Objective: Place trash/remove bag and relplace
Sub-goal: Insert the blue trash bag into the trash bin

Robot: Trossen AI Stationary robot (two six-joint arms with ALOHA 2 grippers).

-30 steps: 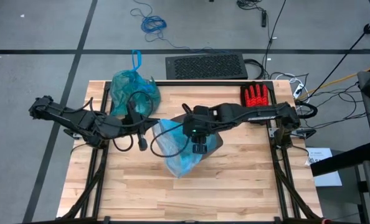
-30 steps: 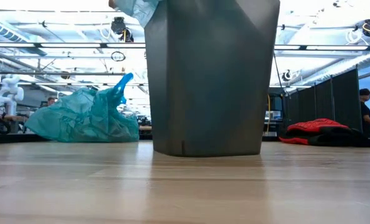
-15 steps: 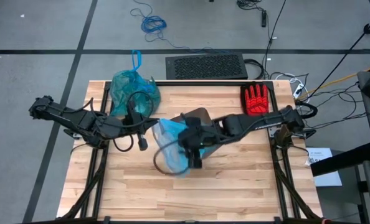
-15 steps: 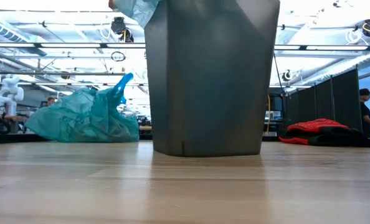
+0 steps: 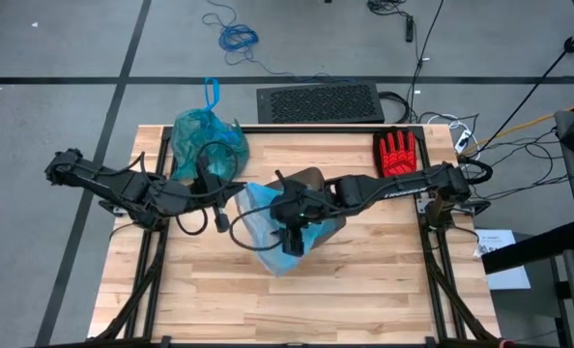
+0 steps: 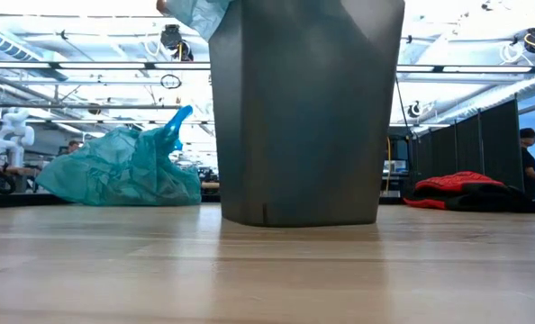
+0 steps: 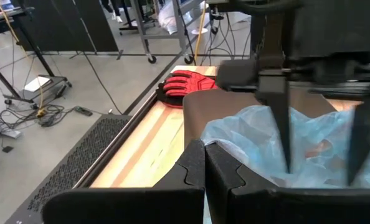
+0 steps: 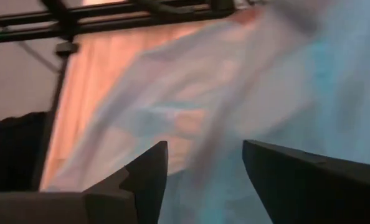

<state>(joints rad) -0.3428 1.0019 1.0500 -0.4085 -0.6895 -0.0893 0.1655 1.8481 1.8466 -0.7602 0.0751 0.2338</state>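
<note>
A dark grey bin (image 6: 303, 117) stands upright mid-table. A pale sky-blue bag (image 5: 272, 227) lies over its left and near rim and hangs beside the bin, clear of the table. My left gripper (image 5: 221, 221) is shut at that bag's left edge. My right gripper (image 5: 292, 240) is open above the pale bag, fingers pointing down into the plastic. The teal-green bag (image 5: 206, 141) sits bunched on its base at the table's far left, a strip (image 6: 179, 120) sticking up. No loose trash shows. My left gripper pinches the pale bag's left edge (image 7: 235, 163) between its shut fingers (image 7: 194, 177), coming in level from the table's left. The fingers hide the exact spot and the number of layers. The plastic beyond it lies slack. My right gripper reaches from above into the pale bag's loose plastic (image 8: 203, 124) with its fingers (image 7: 284, 124) spread; whether the tips press on it I cannot tell.
A red glove (image 5: 396, 153) lies at the table's far right. A black grille (image 5: 319, 102) sits on the floor past the far edge. Bare wood lies along the near side (image 5: 297, 300). People stand in the room behind (image 6: 529, 162).
My right gripper has swung from over the bin toward the table's left and near side, across the pale bag. The bag's loose near part was drawn in half a second ago and now hangs spread out again. The left gripper has kept still.
</note>
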